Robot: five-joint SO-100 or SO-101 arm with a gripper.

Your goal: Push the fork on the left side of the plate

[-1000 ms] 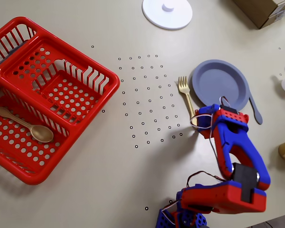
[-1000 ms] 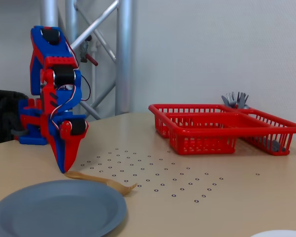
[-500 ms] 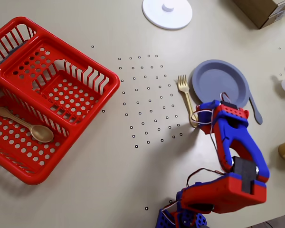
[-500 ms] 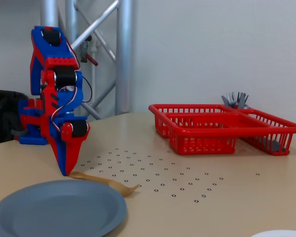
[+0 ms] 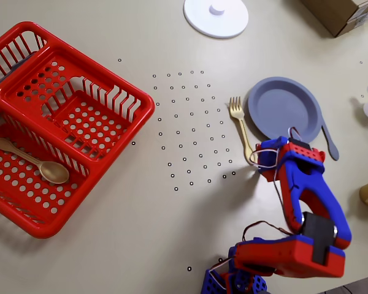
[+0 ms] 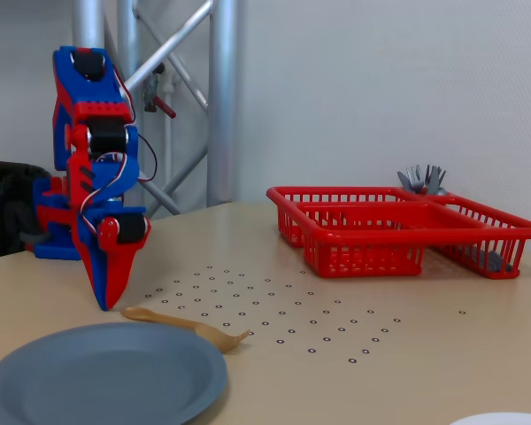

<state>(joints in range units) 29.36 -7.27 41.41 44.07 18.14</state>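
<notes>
The golden-tan fork (image 5: pixel 241 127) lies on the table just left of the blue-grey plate (image 5: pixel 284 108) in the overhead view, tines pointing away from the arm, close to the rim. My gripper (image 5: pixel 259 160) points straight down with its tip at the table beside the end of the fork's handle. In the fixed view the gripper (image 6: pixel 108 303) looks shut and empty, its tip next to the handle end of the fork (image 6: pixel 188 325), which lies just behind the plate (image 6: pixel 102 372).
A red basket (image 5: pixel 55 122) holding a tan spoon (image 5: pixel 34 160) stands at the left. A slim blue-grey utensil (image 5: pixel 329 141) lies right of the plate. A white knobbed disc (image 5: pixel 216 15) and a cardboard box (image 5: pixel 343 12) are at the far edge.
</notes>
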